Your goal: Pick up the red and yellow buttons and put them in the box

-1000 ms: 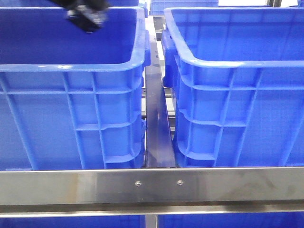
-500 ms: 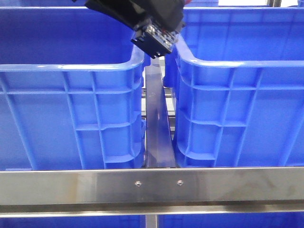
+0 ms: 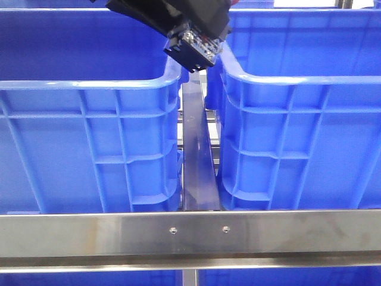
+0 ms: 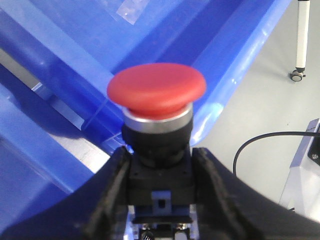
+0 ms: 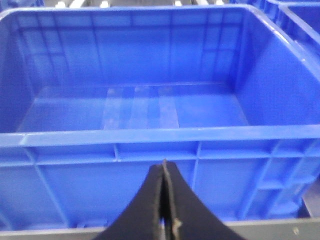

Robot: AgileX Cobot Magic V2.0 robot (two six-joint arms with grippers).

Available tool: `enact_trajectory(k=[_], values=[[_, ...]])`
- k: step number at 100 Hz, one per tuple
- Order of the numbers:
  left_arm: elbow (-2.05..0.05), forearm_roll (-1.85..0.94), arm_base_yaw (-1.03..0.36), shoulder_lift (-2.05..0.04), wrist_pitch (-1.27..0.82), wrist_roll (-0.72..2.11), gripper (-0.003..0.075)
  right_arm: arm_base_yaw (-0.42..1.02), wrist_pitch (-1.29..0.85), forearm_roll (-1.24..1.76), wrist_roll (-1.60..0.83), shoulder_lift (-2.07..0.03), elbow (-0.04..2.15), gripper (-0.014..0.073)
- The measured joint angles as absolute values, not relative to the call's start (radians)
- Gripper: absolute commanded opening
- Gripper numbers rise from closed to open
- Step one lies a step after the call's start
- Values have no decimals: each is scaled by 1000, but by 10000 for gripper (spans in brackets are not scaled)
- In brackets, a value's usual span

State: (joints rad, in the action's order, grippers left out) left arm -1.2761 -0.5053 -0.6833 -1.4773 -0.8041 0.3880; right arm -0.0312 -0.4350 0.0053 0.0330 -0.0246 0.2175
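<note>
My left gripper (image 4: 159, 155) is shut on the black base of a red button (image 4: 156, 90), whose glossy red domed cap points away from the fingers. In the front view this gripper (image 3: 202, 27) hangs at the top centre with the button's black base (image 3: 191, 50) above the gap between two identical blue crates, the left one (image 3: 89, 83) and the right one (image 3: 297, 77). No yellow button shows. My right gripper (image 5: 164, 200) is shut and empty, in front of the outer wall of a blue crate (image 5: 150, 135) with a bare floor.
A steel rail (image 3: 190, 232) crosses in front of the crates, and a steel bar (image 3: 196, 155) runs between them. The left wrist view shows a crate rim (image 4: 235, 75), grey floor, a black cable (image 4: 260, 145) and a caster wheel (image 4: 298, 75).
My left gripper moved right with the button, from over the left crate to the gap between the crates, and has held still for the last half second.
</note>
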Motion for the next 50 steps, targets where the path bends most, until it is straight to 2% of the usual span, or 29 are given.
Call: enact_trajectory(k=[22,30,41,50], values=[[-1276,-505,-683,-1477,-804,388,157,-31,-657,5,34,-215,412,-65],[-1276,-505,-683,-1477,-804,388,157,-31,-704,7,34,-301,471,-36],[-1276,-505,-683,-1477,-804,388,157,-31,-742,12,34,-408,548,77],[-1276,-505,-683,-1477,-804,388,157,-31,-765,27,34,-484,606,251]])
